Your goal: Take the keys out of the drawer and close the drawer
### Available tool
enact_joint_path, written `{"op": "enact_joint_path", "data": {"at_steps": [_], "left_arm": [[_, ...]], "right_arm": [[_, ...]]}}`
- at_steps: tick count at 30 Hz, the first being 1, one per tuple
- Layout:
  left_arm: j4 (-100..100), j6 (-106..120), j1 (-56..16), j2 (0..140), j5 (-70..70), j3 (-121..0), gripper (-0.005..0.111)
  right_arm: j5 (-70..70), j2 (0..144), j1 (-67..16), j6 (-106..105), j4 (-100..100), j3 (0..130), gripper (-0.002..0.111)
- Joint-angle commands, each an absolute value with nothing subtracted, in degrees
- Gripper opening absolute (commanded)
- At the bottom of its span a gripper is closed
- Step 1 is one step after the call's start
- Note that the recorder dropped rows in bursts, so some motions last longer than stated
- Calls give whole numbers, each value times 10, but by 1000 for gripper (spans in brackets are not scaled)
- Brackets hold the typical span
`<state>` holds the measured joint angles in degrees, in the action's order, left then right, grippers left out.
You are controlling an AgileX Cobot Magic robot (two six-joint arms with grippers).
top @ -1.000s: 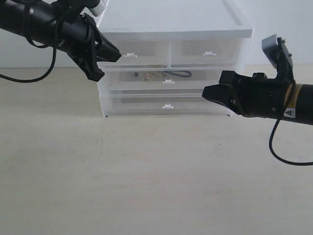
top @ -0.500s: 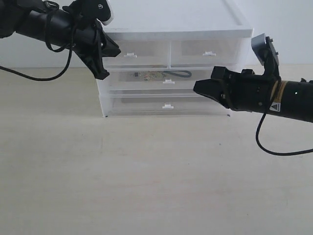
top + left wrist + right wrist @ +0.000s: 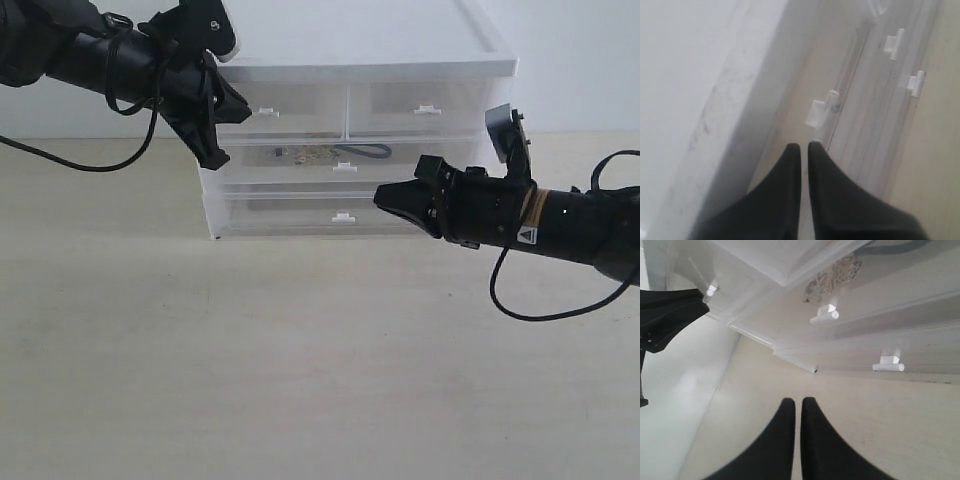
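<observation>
Keys point(image 3: 310, 152) still in closed drawer point(image 3: 400, 164); right end effector point(image 3: 379, 197), pinched shut & empty, moved in twd handle tab point(image 3: 345, 167); left end effector point(image 3: 241, 106) likewise narrow.

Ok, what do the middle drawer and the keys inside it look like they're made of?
The drawer: probably plastic, translucent white with a frosted finish, since its contents show dimly through the front. The keys: apparently metal, going by their gold colour, with a dark cord that may be fabric or rubber; it is too small to tell.
</observation>
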<state>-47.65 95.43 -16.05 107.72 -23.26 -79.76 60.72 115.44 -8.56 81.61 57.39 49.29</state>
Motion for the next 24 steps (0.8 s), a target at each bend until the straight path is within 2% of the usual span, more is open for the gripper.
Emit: {"op": "enact_joint_path", "data": {"at_steps": [1, 4, 9, 24], "left_arm": [[-482, 956, -160, 1078, -175, -802, 4], [-482, 956, -160, 1078, -174, -802, 4], [-482, 956, -160, 1078, -171, -802, 4], [-482, 964, -160, 1078, -163, -802, 4]], "right_arm": [[615, 1178, -86, 854, 574, 520, 1], [630, 1195, -86, 898, 575, 543, 11], [695, 1219, -86, 931, 551, 557, 36], [687, 1269, -125, 959, 543, 621, 38]]}}
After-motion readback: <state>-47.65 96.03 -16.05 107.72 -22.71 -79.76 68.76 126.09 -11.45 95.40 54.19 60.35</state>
